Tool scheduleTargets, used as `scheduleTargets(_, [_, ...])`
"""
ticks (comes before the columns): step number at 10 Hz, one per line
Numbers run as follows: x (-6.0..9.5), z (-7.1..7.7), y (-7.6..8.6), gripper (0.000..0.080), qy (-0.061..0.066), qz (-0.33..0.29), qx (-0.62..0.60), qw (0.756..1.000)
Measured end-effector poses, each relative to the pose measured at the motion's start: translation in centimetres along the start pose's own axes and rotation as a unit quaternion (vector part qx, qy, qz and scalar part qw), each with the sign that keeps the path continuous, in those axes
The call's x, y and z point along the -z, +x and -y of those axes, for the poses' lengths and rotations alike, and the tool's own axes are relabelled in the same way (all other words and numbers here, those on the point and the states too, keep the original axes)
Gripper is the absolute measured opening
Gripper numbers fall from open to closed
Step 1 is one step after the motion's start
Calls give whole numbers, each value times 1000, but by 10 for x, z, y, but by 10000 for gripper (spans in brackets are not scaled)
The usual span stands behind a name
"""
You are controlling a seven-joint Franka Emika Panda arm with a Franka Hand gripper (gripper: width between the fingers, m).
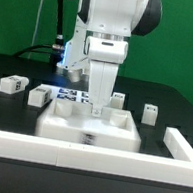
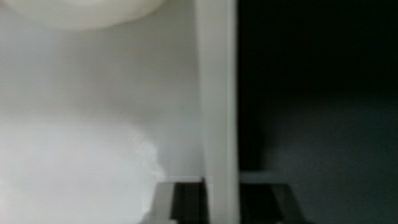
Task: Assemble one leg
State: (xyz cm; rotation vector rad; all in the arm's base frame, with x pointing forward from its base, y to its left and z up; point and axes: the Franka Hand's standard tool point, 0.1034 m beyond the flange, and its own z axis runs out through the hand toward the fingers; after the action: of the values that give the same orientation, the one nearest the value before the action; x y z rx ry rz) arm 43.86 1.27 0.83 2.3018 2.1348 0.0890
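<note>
My gripper [image 1: 101,103] hangs over the middle of the far edge of the wide white square piece with the raised rim [image 1: 88,134]. It is closing on the rim at that edge. In the wrist view the rim [image 2: 217,100] runs as a white bar between my dark fingers [image 2: 185,203], the gripper [image 2: 217,208] closing on it. The white square piece [image 2: 89,130] fills the side next to it.
Four loose legs stand on the black table: two at the exterior view's left [image 1: 12,84] [image 1: 37,96] and two at its right [image 1: 150,113]. The marker board [image 1: 72,95] lies behind the square piece. A white barrier [image 1: 85,157] runs along the front and right [image 1: 183,147].
</note>
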Motion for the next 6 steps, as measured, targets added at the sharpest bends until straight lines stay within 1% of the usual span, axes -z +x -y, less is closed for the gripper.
scheduleTargets(1, [0, 0, 0, 58, 0, 0, 0, 1000])
scheduleTargets(6, [0, 0, 1, 58, 1, 0, 2, 1000])
